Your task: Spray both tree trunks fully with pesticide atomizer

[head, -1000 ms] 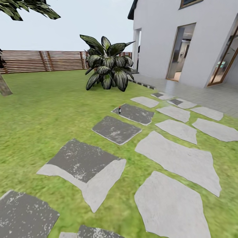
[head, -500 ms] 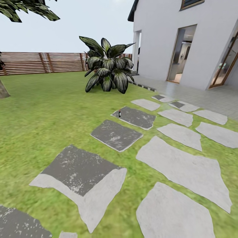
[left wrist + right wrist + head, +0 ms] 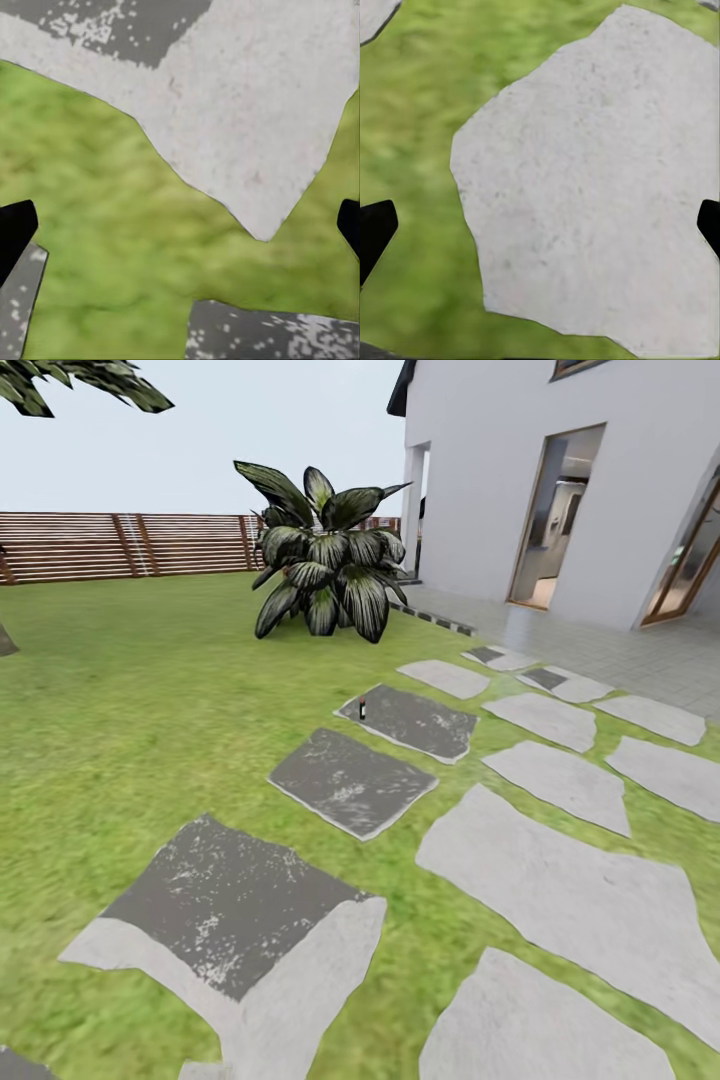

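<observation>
The pesticide atomizer (image 3: pixel 362 708), a tiny dark thing with a red part, stands upright at the left edge of a dark paving stone (image 3: pixel 412 721) in the garden lawn (image 3: pixel 150 700), well ahead of me. A sliver of a grey-brown tree trunk (image 3: pixel 5 642) shows at the far left edge, with leaves (image 3: pixel 80 378) overhead. My left gripper (image 3: pixel 180 229) hangs open over grass and pale stone, its black fingertips (image 3: pixel 15 232) far apart. Above a pale stone slab, my right gripper (image 3: pixel 540 229) is open too, holding nothing.
A leafy bush (image 3: pixel 325 565) grows beyond the atomizer. The brown slat fence (image 3: pixel 130 545) closes the back of the lawn. A white house (image 3: pixel 560 480) with open doorways and a tiled terrace (image 3: pixel 620 650) stands at right. Flat stepping stones (image 3: pixel 560 880) cross the grass.
The whole head picture has shifted: the camera has moved forward, so the stones slide toward the bottom and the trunk slips off the left. The atomizer stays on its stone.
</observation>
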